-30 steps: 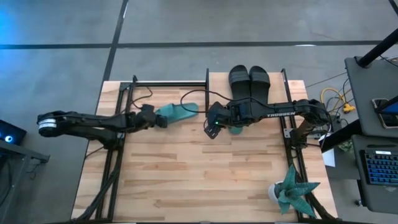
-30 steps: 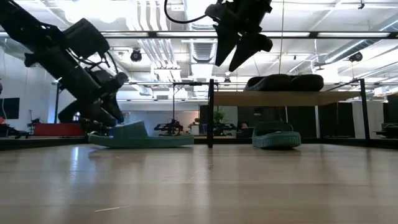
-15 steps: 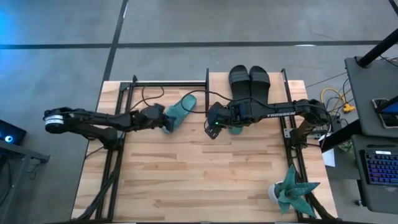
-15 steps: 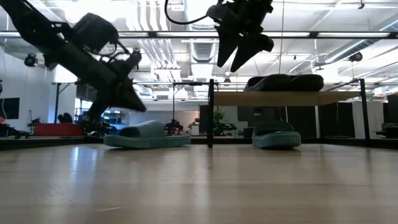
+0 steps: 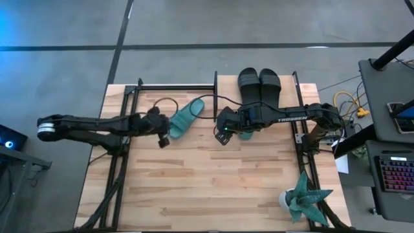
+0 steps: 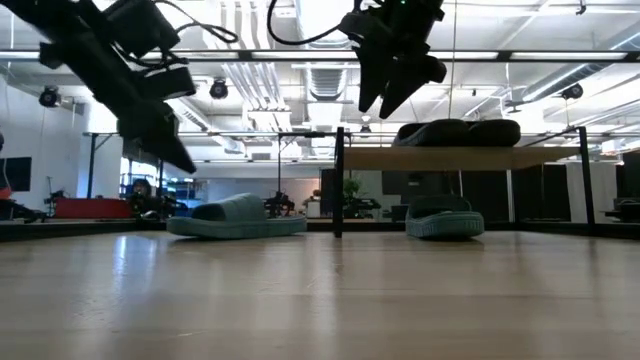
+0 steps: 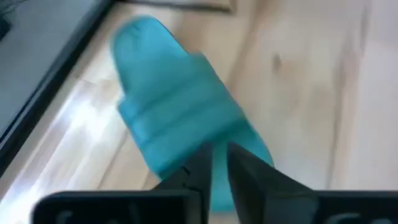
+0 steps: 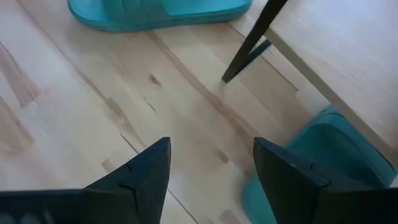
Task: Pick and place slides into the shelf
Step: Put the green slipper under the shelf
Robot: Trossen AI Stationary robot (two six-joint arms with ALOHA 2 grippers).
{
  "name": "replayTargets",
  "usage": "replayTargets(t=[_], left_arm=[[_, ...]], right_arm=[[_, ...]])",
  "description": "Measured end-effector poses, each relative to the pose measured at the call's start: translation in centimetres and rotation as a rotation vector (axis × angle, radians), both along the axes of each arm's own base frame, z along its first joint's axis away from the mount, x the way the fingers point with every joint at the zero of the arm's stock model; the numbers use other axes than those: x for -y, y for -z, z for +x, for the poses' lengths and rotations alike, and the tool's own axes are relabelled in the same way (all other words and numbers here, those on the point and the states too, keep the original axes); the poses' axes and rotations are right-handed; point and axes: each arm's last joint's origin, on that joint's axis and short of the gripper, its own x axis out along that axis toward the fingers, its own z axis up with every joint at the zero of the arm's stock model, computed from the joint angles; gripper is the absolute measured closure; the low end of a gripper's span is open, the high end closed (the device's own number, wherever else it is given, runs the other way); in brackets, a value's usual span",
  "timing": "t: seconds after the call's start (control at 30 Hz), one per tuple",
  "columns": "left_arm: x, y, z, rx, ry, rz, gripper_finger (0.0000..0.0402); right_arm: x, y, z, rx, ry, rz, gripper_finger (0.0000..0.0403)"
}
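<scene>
While left gripper hovers shut — smooth teal slide flat.

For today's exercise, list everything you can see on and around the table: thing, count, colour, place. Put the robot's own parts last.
Black slides: two, black, side by side on the shelf's top board.
Teal slide: one, flat on the table, left of the shelf.
Second teal slide: one, under the shelf's top board.
Shelf: one, light board on black frame, far side of the table.
Spiky plant: one, teal, near right corner.
Table: one, light wood.
Left gripper: shut, raised beside the loose teal slide.
Right gripper: open, raised by the shelf's left post.
</scene>
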Motion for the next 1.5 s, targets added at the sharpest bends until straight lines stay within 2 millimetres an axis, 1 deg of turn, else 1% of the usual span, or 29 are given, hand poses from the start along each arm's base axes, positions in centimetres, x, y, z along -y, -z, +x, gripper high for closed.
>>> replayTargets(t=[0.07,0.17,0.3,0.4,0.47,0.6,0.7,0.77,0.9,1.03,1.2,1.4,1.43,1.5], left_arm=[[0.4,0.0,-0.1,-0.038,0.050,0.018,0.0343],[0.8,0.0,0.3,-0.043,0.095,0.056,0.0310],[0.8,0.3,1.1,-0.072,0.103,0.177,0.0267],[0.7,1.0,1.8,-0.140,0.153,0.253,0.0241],[0.6,1.7,2.3,-0.203,0.186,0.268,0.0227],[0.5,3.1,3.1,-0.287,0.180,0.275,0.0215],[0.2,3.8,3.6,-0.339,0.104,0.350,0.0215],[-0.1,4.1,4.1,-0.331,0.045,0.406,0.0215],[-0.3,5.0,5.2,-0.300,0.046,0.393,0.0215],[-0.3,6.2,6.2,-0.296,0.055,0.384,0.0234],[-0.6,7.0,6.9,-0.302,0.011,0.426,0.0288],[-0.8,6.3,7.5,-0.286,-0.036,0.460,0.0376],[-0.8,6.0,7.7,-0.274,-0.040,0.461,0.0388],[-0.8,5.1,8.1,-0.242,-0.045,0.460,0.0395]], right_arm=[[0.0,0.0,0.0,-0.001,0.000,0.000,0.0184],[0.0,0.0,0.0,0.000,0.000,0.000,0.0184],[0.1,0.0,0.0,-0.003,-0.005,-0.004,0.0184],[0.1,0.0,0.0,-0.006,-0.010,-0.006,0.0184],[0.1,0.0,0.0,-0.008,-0.011,-0.007,0.0184],[0.1,0.1,-0.3,-0.035,-0.010,-0.010,0.0184],[0.1,0.2,-0.4,-0.049,-0.009,-0.012,0.0184],[0.1,0.2,-0.4,-0.055,-0.009,-0.015,0.0184],[0.1,0.2,-0.4,-0.058,-0.012,-0.016,0.0183],[0.1,0.2,-0.5,-0.064,-0.017,-0.018,0.0183],[0.1,0.3,-0.8,-0.104,-0.017,-0.018,0.0183],[0.1,0.4,-0.9,-0.113,-0.016,-0.017,0.0183],[0.1,0.4,-0.9,-0.112,-0.015,-0.017,0.0183],[0.1,0.4,-0.9,-0.112,-0.013,-0.016,0.0184]])
